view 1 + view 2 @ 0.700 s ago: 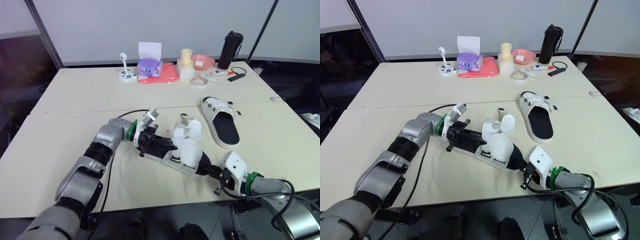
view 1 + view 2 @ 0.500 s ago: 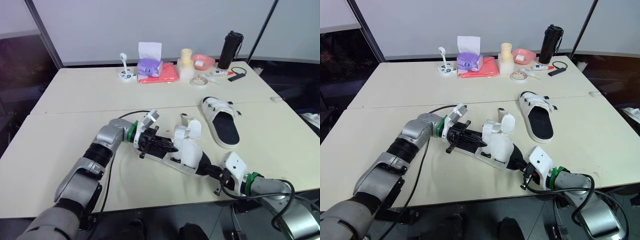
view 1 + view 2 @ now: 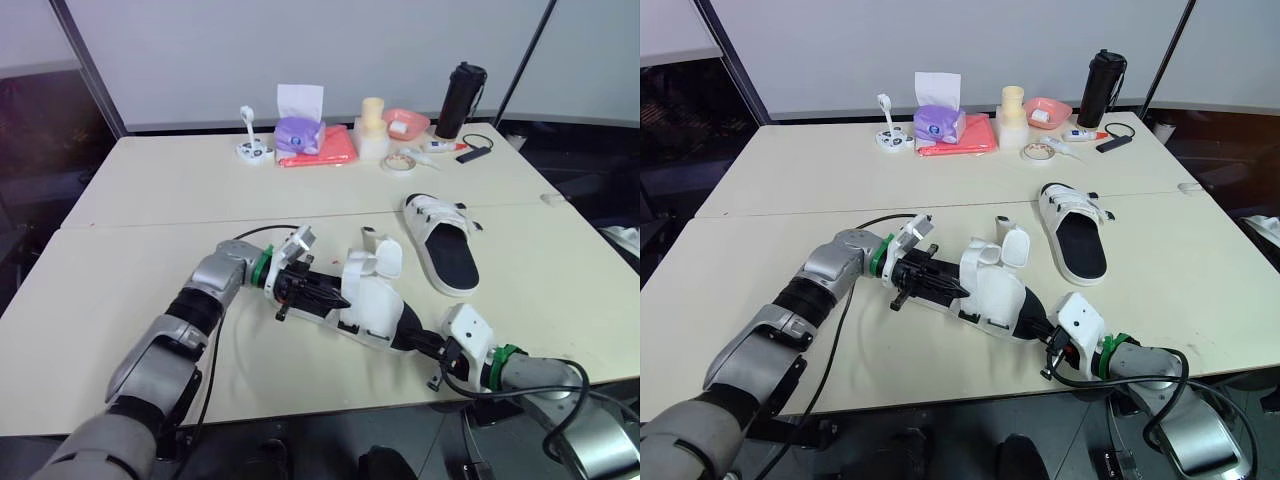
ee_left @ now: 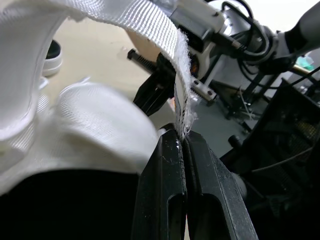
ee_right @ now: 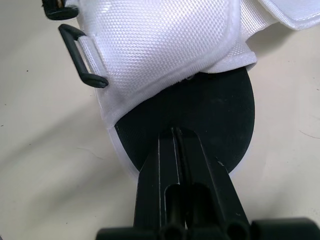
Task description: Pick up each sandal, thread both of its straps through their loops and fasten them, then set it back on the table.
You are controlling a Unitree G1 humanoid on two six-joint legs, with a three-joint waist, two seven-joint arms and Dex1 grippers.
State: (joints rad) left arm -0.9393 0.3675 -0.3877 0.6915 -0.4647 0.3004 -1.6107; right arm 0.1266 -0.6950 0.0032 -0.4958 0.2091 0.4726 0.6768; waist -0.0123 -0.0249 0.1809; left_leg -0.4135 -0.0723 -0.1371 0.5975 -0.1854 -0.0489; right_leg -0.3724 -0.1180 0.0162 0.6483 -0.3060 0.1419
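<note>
**A:** Where does the work sit, starting closest to us?

**B:** By the table's (image 3: 140, 200) front edge, toward its right corner. The right gripper (image 5: 175, 132) has its two fingers pressed together on the rim of the black sole at the near end of the sandal (image 3: 368, 308).

**A:** And which way does the sandal run from there?

**B:** Its long axis goes diagonally, from that clamped end back and leftward toward the middle of the table. The left gripper (image 4: 182, 136) comes in at the far-left end, so the two grippers face each other along the sole.

**A:** Is the left one holding anything?

**B:** Yes. Its fingers are pinched tight on the frayed tip of a white strap (image 4: 125, 15), which arches up over the upper from the sandal's body.

**A:** So what does the next move turn on?

**B:** On where the loop (image 5: 82, 59) lies from that strap tip. The black loop hangs off the side of the white upper, apart from the strap and nearer the clamped end than the left gripper is. I judge the tip has to travel along the long axis toward the right gripper, then across the upper to the loop's side. The left arm holds the strap, so it does the feeding while the right steadies.

**A:** And farther back?

**B:** The second sandal (image 3: 443, 243) lies flat on the table, well apart and nearer the right edge. I cannot tell whether its straps are fastened.
</note>
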